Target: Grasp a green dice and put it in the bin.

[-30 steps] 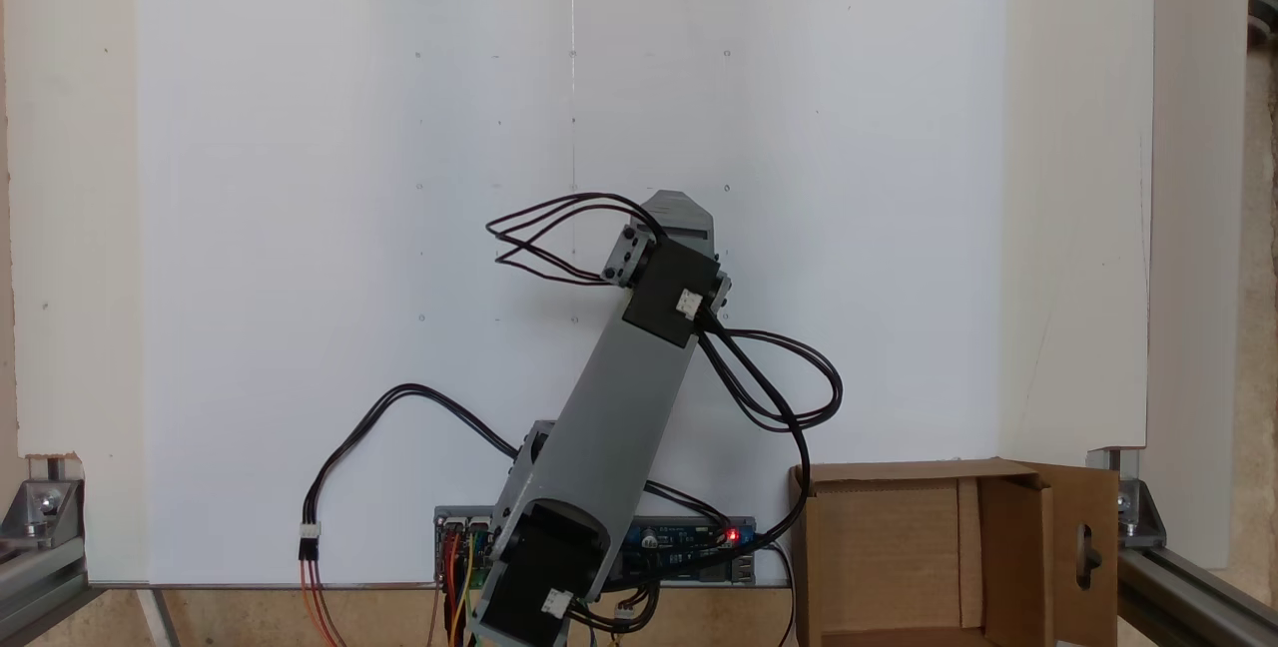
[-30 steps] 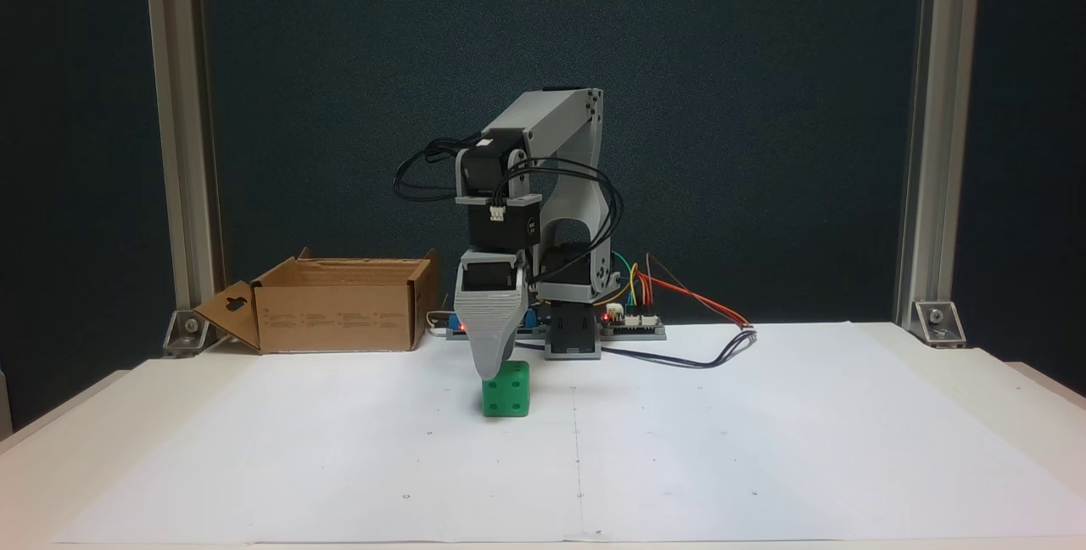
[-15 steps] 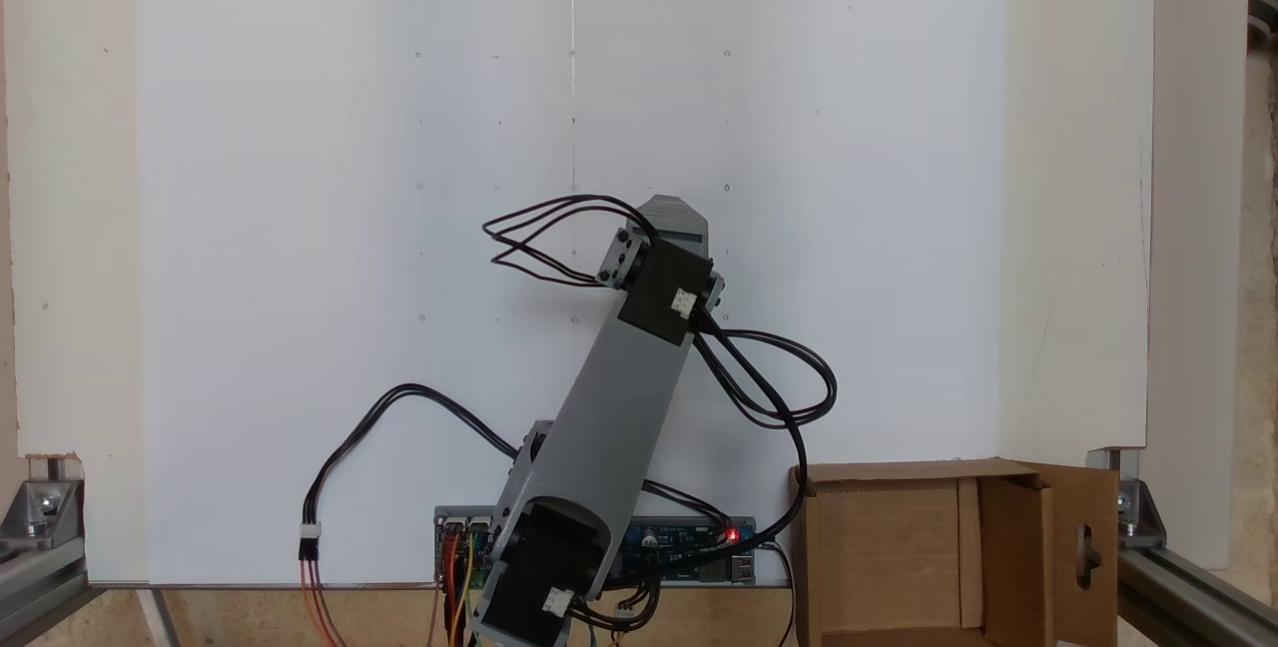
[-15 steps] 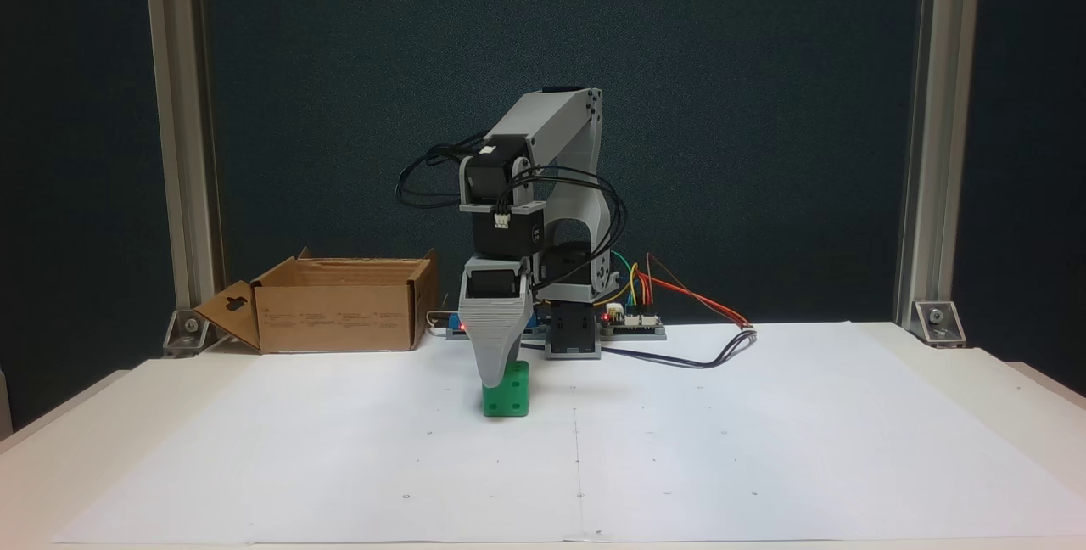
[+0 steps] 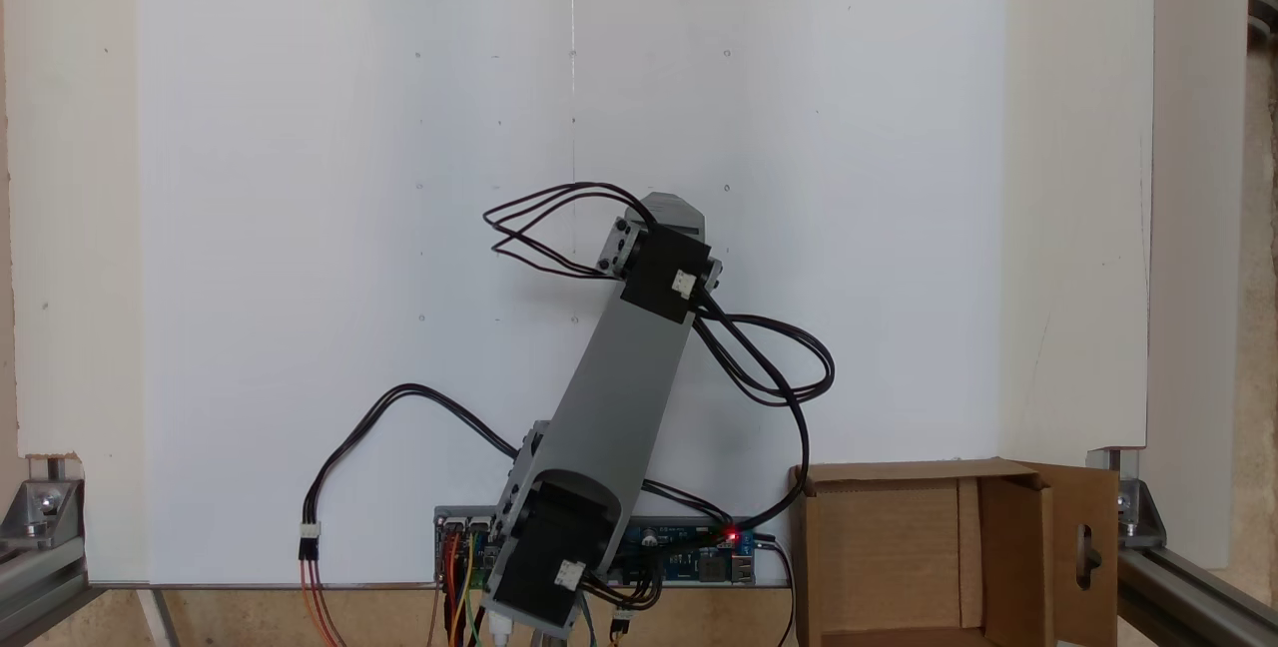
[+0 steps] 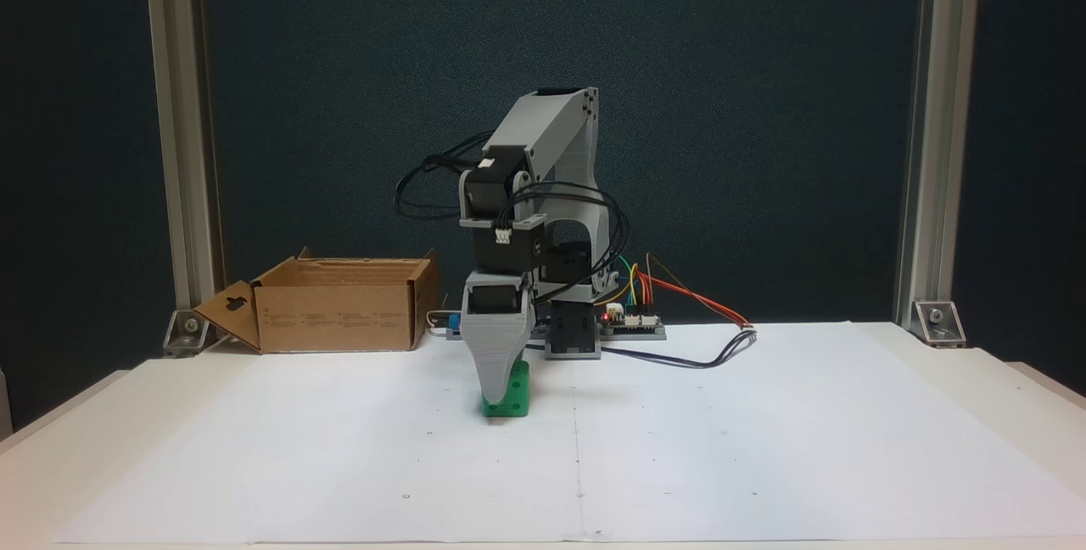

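The green dice point(image 6: 518, 388) rests on the white paper just left of the centre line. My grey gripper point(image 6: 497, 395) points straight down at it, and its front jaw covers the dice's left half almost to the paper. The other jaw lies behind, so the gap cannot be seen. From above, the gripper point(image 5: 674, 212) shows as a grey tip past the black wrist motor, and the dice is hidden under it. The bin point(image 6: 335, 316) is an open cardboard box standing at the back left, apart from the arm. From above, the bin point(image 5: 1014, 547) sits at the lower right.
The arm's base and controller board point(image 6: 632, 321) with coloured wires stand at the back centre of the table. Black cables point(image 5: 769, 367) loop out beside the arm. Aluminium frame posts point(image 6: 178, 151) rise at both back corners. White paper point(image 6: 764, 448) covers the table.
The gripper has come down onto the dice; its front jaw now covers more of the cube and reaches nearly to the paper. The dice has not moved.
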Controlling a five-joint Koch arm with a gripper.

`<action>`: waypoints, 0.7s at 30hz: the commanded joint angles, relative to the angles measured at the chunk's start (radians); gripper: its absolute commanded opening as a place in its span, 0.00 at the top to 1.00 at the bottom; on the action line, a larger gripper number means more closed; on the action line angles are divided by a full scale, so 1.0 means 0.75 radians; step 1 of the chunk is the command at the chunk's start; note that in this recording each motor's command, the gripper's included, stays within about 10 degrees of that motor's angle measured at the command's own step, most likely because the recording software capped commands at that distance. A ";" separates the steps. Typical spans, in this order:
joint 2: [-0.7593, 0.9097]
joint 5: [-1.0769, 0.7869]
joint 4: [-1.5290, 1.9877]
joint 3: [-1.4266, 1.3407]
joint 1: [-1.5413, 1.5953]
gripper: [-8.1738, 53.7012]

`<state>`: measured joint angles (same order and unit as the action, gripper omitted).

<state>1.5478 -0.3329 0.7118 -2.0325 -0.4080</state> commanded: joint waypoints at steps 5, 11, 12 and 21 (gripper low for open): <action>-0.029 0.059 -0.053 0.012 -0.006 0.16; -0.057 0.059 -0.057 0.012 -0.008 0.17; -0.061 0.059 -0.057 0.012 -0.008 0.17; -0.076 0.059 -0.088 0.010 -0.012 0.24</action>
<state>1.4895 -0.3329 0.6519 -2.0371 -0.4172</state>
